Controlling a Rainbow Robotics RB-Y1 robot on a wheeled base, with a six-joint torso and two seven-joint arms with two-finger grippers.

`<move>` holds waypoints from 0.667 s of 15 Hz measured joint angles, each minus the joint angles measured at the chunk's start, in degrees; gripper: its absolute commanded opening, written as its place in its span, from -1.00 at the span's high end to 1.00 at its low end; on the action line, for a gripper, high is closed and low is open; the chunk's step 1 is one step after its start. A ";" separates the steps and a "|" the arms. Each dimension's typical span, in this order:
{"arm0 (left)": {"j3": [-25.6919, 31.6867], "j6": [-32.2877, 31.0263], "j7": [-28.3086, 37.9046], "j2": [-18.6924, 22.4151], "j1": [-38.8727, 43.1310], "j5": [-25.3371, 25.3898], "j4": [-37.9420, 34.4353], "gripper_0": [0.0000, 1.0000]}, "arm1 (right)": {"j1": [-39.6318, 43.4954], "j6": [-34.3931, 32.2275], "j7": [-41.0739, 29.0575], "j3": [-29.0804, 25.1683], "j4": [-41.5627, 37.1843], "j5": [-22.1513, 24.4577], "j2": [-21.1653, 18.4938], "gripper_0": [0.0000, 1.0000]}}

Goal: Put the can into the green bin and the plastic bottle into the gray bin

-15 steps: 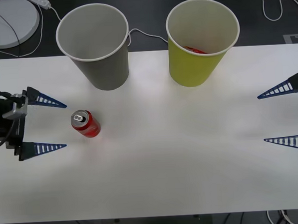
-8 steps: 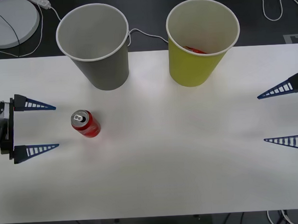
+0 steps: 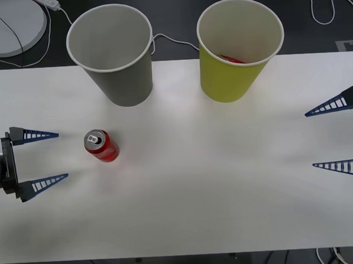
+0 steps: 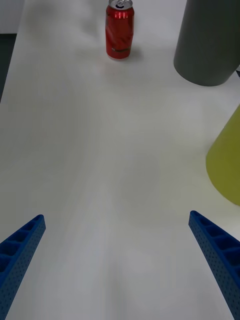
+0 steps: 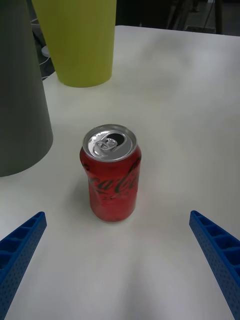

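The red can (image 3: 101, 146) stands upright on the white table, left of the middle, silver top and pull tab up. My left gripper (image 3: 62, 156) is open a short way to its left, level with it and not touching; in the left wrist view the can (image 5: 111, 172) stands ahead of the spread left gripper (image 5: 117, 215). The gray bin (image 3: 113, 58) stands behind the can, and the green bin (image 3: 237, 52) is to its right. My right gripper (image 3: 310, 140) hangs open at the table's right edge, and the can (image 4: 119, 30) is far from it. The plastic bottle is out of view.
Something red (image 3: 232, 59) lies inside the green bin. A white round disc (image 3: 11, 22) and cables (image 3: 175, 42) lie on the dark floor behind the table. A wide stretch of bare table (image 3: 215, 183) runs between the two grippers.
My left gripper has drawn back to the left, away from the can, still open. The can, both bins and the right gripper have not moved.
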 measured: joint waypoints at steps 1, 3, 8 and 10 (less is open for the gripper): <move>-1.76 -0.25 -2.18 -0.01 -0.75 2.06 2.11 -1.00 | 0.00 0.00 0.00 0.00 0.00 0.00 0.00 -1.00; -5.80 -0.57 -6.26 -0.01 -2.44 6.51 6.11 -1.00 | 0.00 0.00 0.00 0.00 0.00 0.00 0.00 -1.00; -10.53 -1.59 -13.73 -3.70 -4.71 12.22 13.57 -1.00 | 0.00 0.00 0.00 0.00 0.00 0.00 0.00 -1.00; -10.53 -1.53 -14.24 -5.57 -4.83 12.59 14.45 -1.00 | 0.00 0.00 0.00 0.00 0.00 0.00 0.00 -1.00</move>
